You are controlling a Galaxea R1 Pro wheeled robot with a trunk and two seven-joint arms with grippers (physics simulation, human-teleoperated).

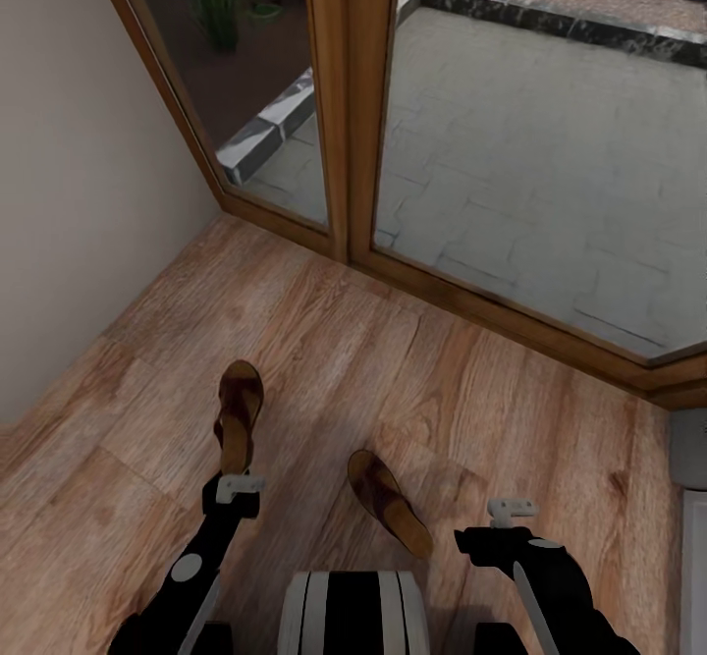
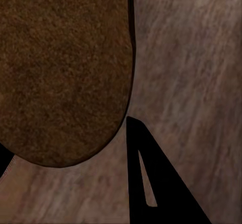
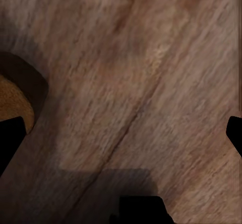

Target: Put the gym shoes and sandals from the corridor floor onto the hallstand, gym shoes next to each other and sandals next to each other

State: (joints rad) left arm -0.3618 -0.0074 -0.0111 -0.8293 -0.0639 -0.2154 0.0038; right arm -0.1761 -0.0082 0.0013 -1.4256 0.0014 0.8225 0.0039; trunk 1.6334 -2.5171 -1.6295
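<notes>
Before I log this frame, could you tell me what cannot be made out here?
- Left sandal: near end hidden by the left gripper, head view.
- Left sandal: cut off by the edges, left wrist view.
- Right sandal: cut off by the edge, right wrist view.

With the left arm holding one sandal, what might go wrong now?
1. In the left wrist view the left sandal is held between the two fingers, and it may slip out as it is carried.
2. The right sandal lies near the robot's base; driving forward might push it.
</notes>
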